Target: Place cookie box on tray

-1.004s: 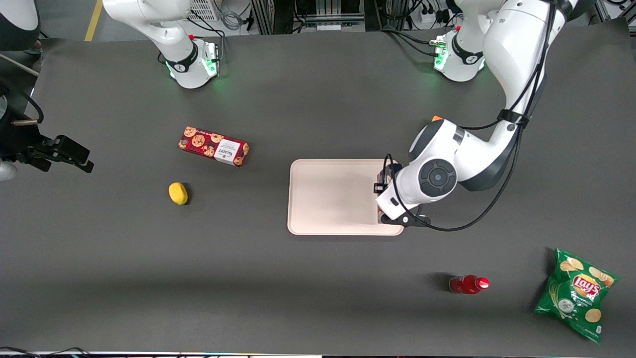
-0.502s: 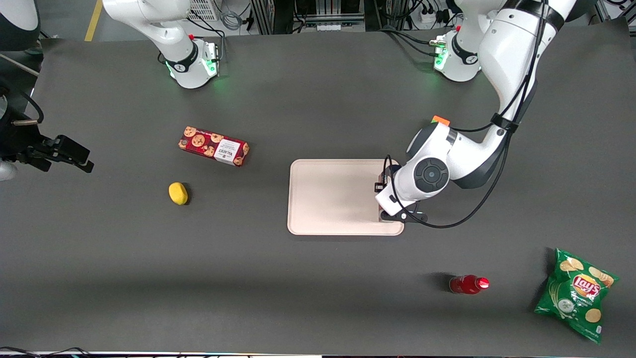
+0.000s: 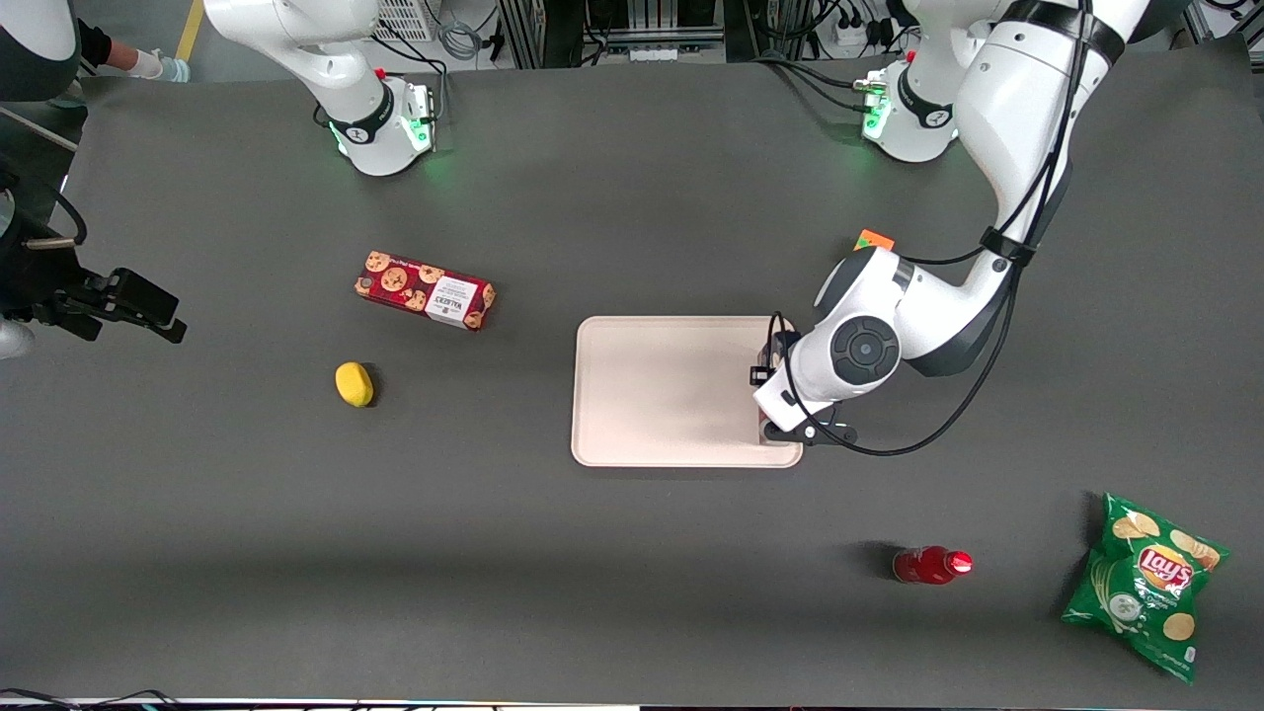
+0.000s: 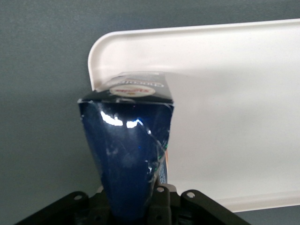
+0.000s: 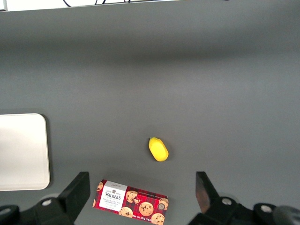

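The cookie box (image 4: 126, 154), a dark blue carton, is gripped at one end by my left gripper (image 4: 131, 211), which is shut on it. Its free end, with a round logo, hangs over a rounded corner of the pale cream tray (image 4: 234, 117). In the front view my gripper (image 3: 775, 395) is over the tray's (image 3: 662, 390) edge toward the working arm's end, and the wrist hides the box almost entirely. I cannot tell whether the box touches the tray floor.
A longer red cookie box (image 3: 425, 290) and a yellow object (image 3: 354, 384) lie toward the parked arm's end. A red bottle (image 3: 931, 565) and a green chips bag (image 3: 1145, 586) lie nearer the front camera. A small orange-green block (image 3: 874, 240) sits by the working arm.
The wrist with the box shrank slightly in the front view, as if lowering, then shifted a little toward the working arm's end. The box stays gripped. The tray has not moved.
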